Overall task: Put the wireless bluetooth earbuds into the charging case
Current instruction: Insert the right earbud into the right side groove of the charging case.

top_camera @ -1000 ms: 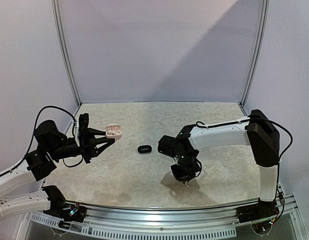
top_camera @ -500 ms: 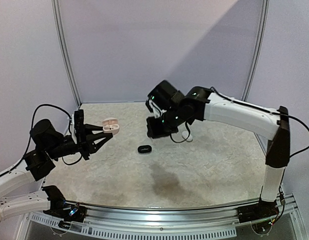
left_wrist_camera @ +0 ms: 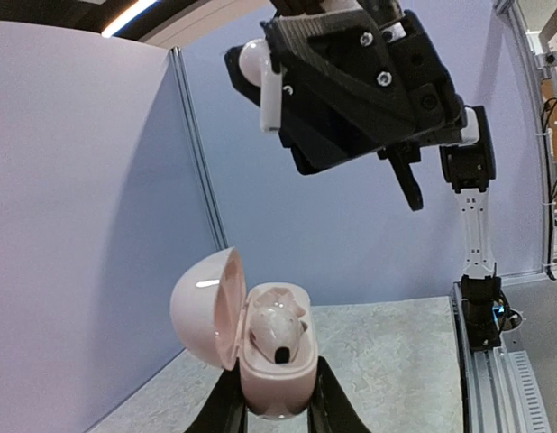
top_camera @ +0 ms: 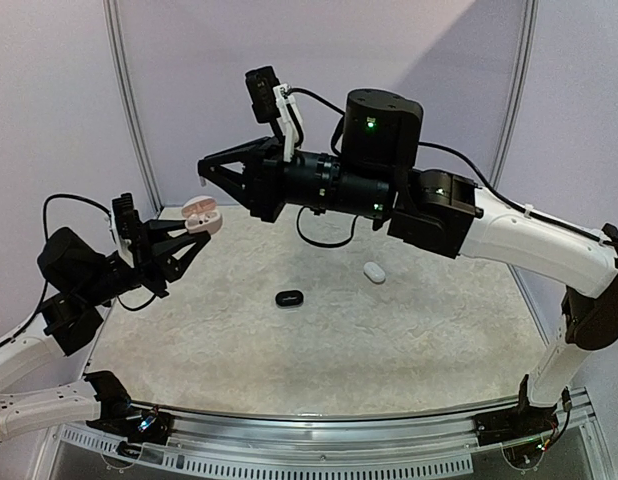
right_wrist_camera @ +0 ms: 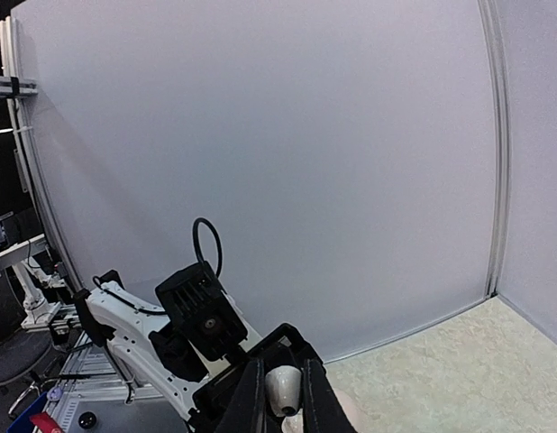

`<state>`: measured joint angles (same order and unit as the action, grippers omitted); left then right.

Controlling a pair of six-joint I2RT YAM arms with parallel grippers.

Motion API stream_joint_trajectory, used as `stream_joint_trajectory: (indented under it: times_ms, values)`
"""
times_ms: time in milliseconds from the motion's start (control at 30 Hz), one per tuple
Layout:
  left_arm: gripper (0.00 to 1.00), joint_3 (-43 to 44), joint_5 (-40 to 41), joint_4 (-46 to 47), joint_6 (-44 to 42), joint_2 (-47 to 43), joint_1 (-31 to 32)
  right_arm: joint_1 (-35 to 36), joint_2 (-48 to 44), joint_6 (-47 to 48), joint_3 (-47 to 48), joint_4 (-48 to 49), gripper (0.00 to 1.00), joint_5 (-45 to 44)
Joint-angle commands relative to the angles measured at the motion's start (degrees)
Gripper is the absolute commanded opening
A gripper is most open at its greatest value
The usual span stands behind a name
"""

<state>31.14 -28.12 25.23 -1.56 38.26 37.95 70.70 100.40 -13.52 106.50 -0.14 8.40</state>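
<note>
1. White stemmed bud (left_wrist_camera: 263, 79) up in air, pinched in right gripper (left_wrist_camera: 280, 86), stem pointing down, above and to the left of charging case (left_wrist_camera: 260, 347) in left wrist view. Case pale pink, pebble-shaped, lid swung open to the left. Seated bud (left_wrist_camera: 277, 329) already in its well, dark spot on its tip.
2. Vs 0.5 s ago: right arm gone from low over back-mid table (top_camera: 389, 340) to raised and swung left, fingers now near the case. Case carried higher and further left. Black case (top_camera: 288, 297) same spot on table; white pebble (top_camera: 374, 271) lying to its right, apart.
3. Left gripper (left_wrist_camera: 277, 404): jaws clamped on lower body of case, one finger each side. Right gripper: jaws nearly together, closed on stemmed bud; not touching the case.
</note>
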Motion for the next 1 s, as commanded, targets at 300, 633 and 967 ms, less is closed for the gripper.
stream_joint_trajectory:
  times_ms: [300, 633, 967]
  values:
    - [0.0, 2.6, -2.0, 1.9, 3.7, 0.4, -0.6, 0.0, 2.4, 1.5, -3.4, 2.2, 0.0, 3.8]
    - [0.0, 2.5, -2.0, 1.8, 3.6, 0.4, -0.7, 0.0, -0.1, 1.9, -6.6, 0.1, 0.0, 0.5]
    - [0.0, 2.3, -2.0, 1.2, 3.1, 0.2, -0.6, 0.0, -1.0, 2.4, -6.9, -3.3, 0.0, -1.1]
